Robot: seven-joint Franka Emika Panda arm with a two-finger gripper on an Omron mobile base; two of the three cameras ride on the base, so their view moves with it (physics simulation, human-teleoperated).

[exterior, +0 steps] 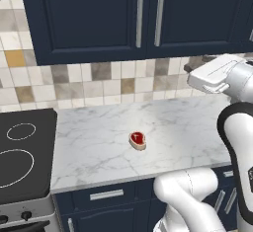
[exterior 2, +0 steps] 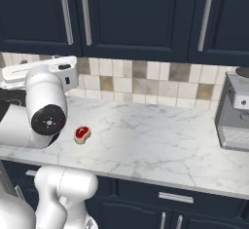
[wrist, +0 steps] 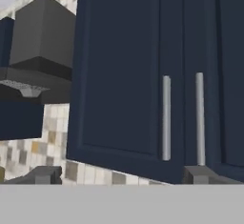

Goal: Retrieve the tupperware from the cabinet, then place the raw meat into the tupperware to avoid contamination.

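Meat (exterior: pixel 138 139), small and red with a pale rim, lay bare on the white marble counter (exterior: pixel 188 127) in the left base view. It sat about midway along the counter, nearer the front edge than the tiled wall. Nothing held it. A black stove top (exterior: pixel 22 152) touched the counter's left edge. Above hung the dark blue cabinet (exterior: pixel 89 19). Its doors were shut, so you could not see what was inside. Two silver handles (exterior: pixel 140 16) stood side by side.

In the right base view, the meat (exterior 2: pixel 82 134) lay near the counter's (exterior 2: pixel 160 140) left front part, just beside the robot's round white joint. The cabinet (exterior 2: pixel 141 13) doors were shut here too. A grey machine (exterior 2: pixel 234 116) stood at the counter's right edge.

In the hand view, the gripper (wrist: pixel 123 175) faced the cabinet (wrist: pixel 119 75). Its two dark fingertips (wrist: pixel 45 174) stood spread wide apart and held nothing. The left handle (wrist: pixel 166 118) rose between them, closer to the right tip, and the right one rose above that tip. A grey hood (wrist: pixel 40 51) hung at the left.
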